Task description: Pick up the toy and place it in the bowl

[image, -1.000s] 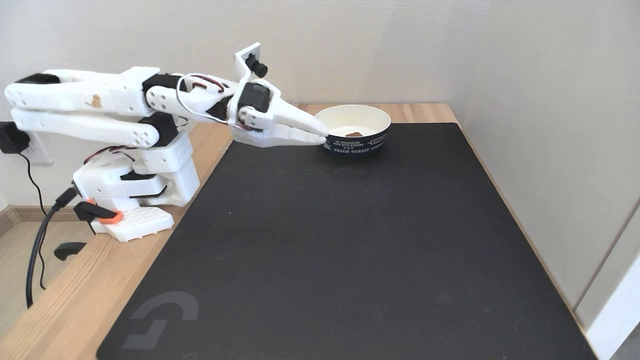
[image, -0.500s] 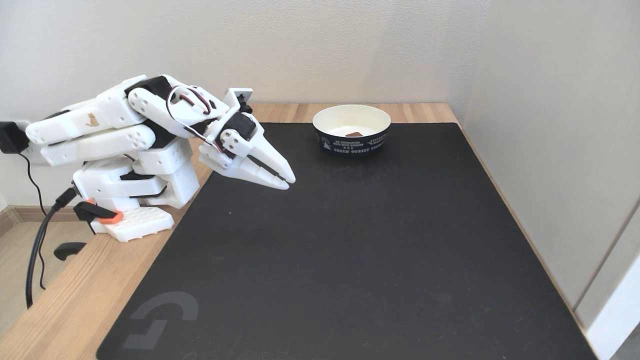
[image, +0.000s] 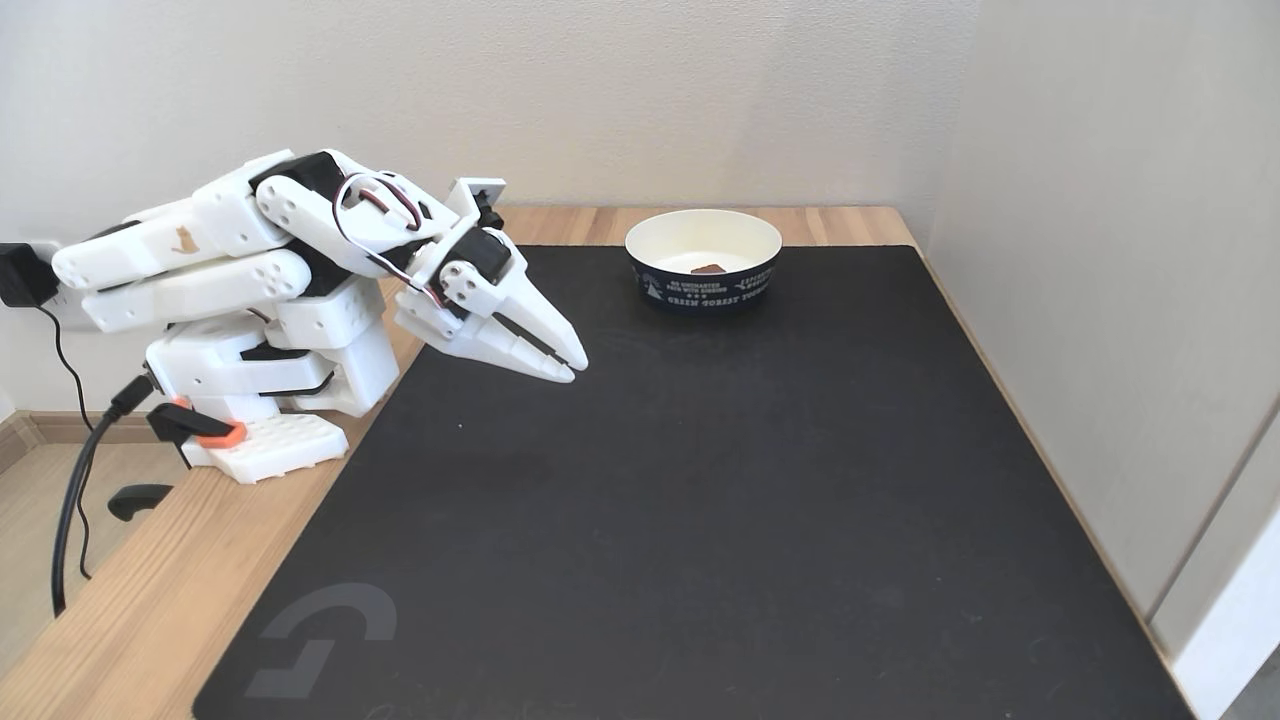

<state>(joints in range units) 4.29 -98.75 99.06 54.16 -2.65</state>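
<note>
Where the black mat [image: 700, 500] covers most of the wooden table [image: 140, 600], the white arm [image: 230, 260] folds at far left, its gripper [image: 572, 367] clenched on nothing above the mat. At the mat's far edge, the navy paper bowl [image: 704, 285] holds the toy [image: 710, 268] on its cream floor. That small block looks light and stiff; pinch its long sides.

In the fixed view the toy [image: 710, 268] lies inside the bowl [image: 703, 288] at the black mat's [image: 700, 500] far edge. The white gripper [image: 575, 367] hangs above the mat's left part, fingers together, well apart from the bowl.
</note>
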